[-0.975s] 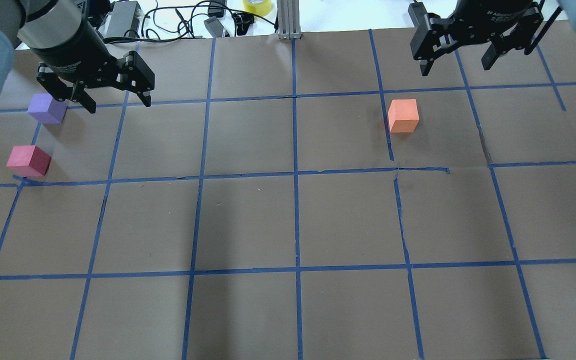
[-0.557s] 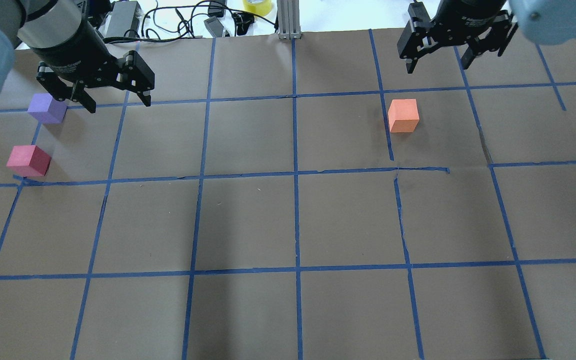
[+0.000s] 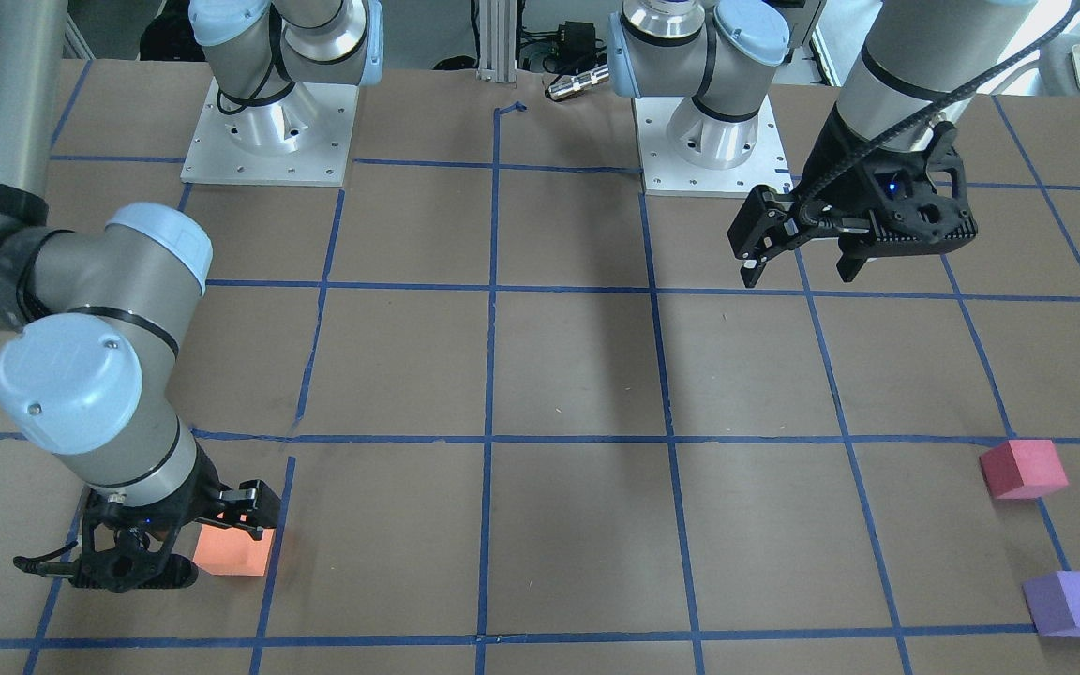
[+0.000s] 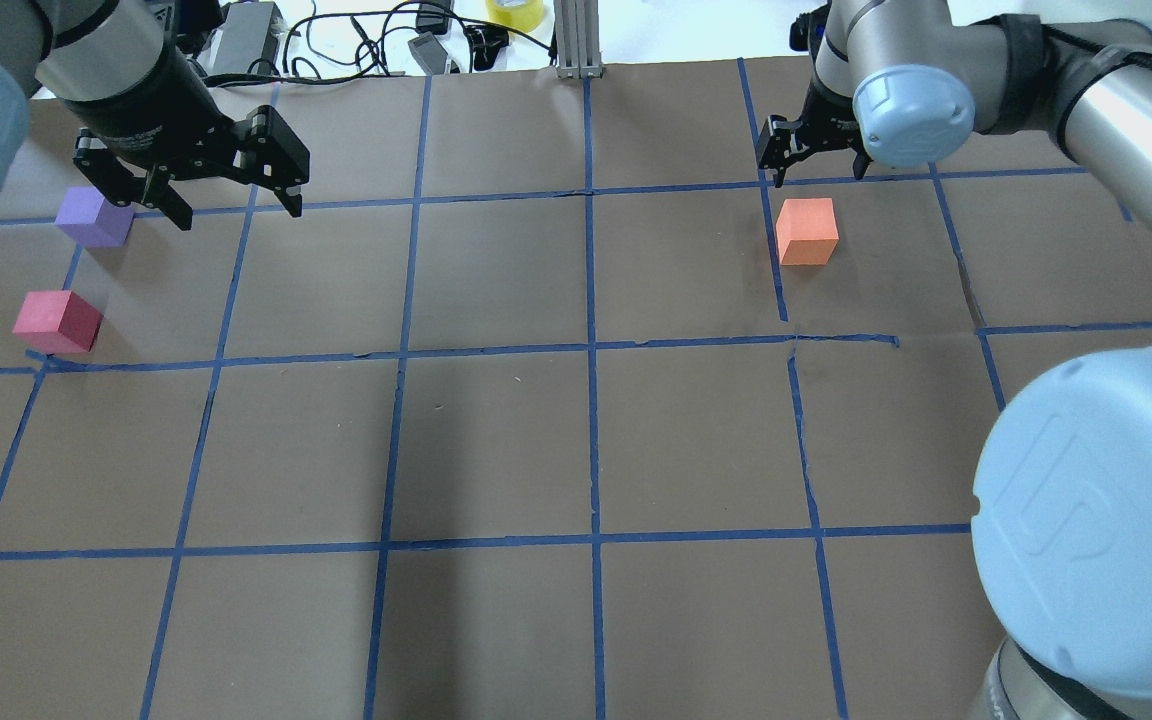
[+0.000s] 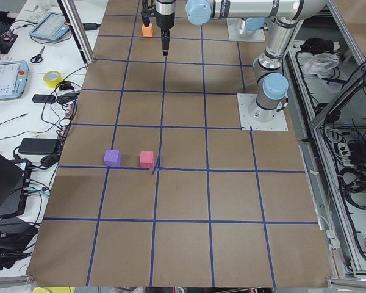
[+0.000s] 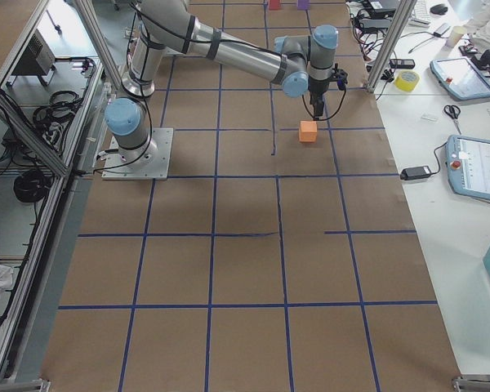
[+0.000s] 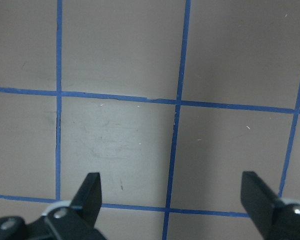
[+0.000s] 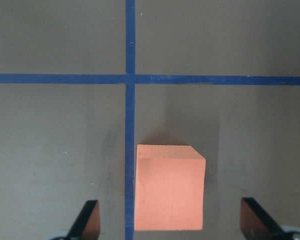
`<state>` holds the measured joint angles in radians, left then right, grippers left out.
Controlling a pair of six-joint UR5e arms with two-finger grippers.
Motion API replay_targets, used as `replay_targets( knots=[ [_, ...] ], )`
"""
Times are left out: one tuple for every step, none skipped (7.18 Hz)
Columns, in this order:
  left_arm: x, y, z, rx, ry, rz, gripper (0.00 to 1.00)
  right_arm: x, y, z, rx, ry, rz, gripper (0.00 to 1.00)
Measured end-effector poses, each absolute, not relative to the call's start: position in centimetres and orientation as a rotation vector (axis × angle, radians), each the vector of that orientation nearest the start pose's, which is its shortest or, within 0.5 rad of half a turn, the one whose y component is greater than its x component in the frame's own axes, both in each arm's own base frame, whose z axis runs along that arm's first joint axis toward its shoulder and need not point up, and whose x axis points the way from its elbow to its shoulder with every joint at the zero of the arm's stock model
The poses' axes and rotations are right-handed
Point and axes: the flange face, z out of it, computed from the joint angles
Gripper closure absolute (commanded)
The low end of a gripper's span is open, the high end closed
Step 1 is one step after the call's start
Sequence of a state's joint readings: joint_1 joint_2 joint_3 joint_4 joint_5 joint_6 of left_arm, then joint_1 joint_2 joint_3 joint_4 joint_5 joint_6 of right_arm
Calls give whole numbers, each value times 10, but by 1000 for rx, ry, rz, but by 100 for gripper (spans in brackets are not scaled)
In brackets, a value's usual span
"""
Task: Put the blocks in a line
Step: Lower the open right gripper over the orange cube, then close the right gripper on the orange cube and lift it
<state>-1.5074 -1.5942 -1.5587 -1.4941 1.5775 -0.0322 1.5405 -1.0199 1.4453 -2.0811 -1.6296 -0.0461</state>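
The orange block [image 4: 806, 231] sits on the brown table, far right of centre. My right gripper [image 4: 816, 170] hovers open just beyond and above it. In the right wrist view the block [image 8: 169, 187] lies between the two fingers [image 8: 87, 217], untouched. The pinkish-red block [image 4: 57, 321] and the purple block [image 4: 93, 216] sit close together at the far left. My left gripper [image 4: 236, 205] is open and empty, just right of the purple block and above the table. Its wrist view shows only bare paper and tape between its fingers [image 7: 90, 192].
Blue tape lines [image 4: 591, 350] grid the brown paper. Cables, a power brick [image 4: 241, 35], a yellow tape roll [image 4: 516, 12] and an aluminium post [image 4: 576, 40] line the far edge. The right arm's elbow [image 4: 1096, 520] fills the overhead view's lower right.
My right gripper has swung left and closer to the orange block, and its arm's elbow has come into the overhead view. The left arm and all blocks have not moved.
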Motion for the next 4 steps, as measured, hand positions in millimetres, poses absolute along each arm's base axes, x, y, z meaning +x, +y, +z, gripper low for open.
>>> replay_targets(
  knots=[
    [-100, -515, 490, -150, 3129, -101, 0, 105, -694, 250, -20, 3202, -104, 0],
    [-100, -515, 490, -150, 3129, -101, 0, 104, -691, 232, -20, 3202, -64, 0],
    [-100, -515, 490, -149, 3128, -101, 0, 104, -684, 216, -19, 3202, -27, 2],
    [-100, -515, 490, -149, 3128, -102, 0, 105, -679, 205, -22, 3201, -18, 47]
  ],
)
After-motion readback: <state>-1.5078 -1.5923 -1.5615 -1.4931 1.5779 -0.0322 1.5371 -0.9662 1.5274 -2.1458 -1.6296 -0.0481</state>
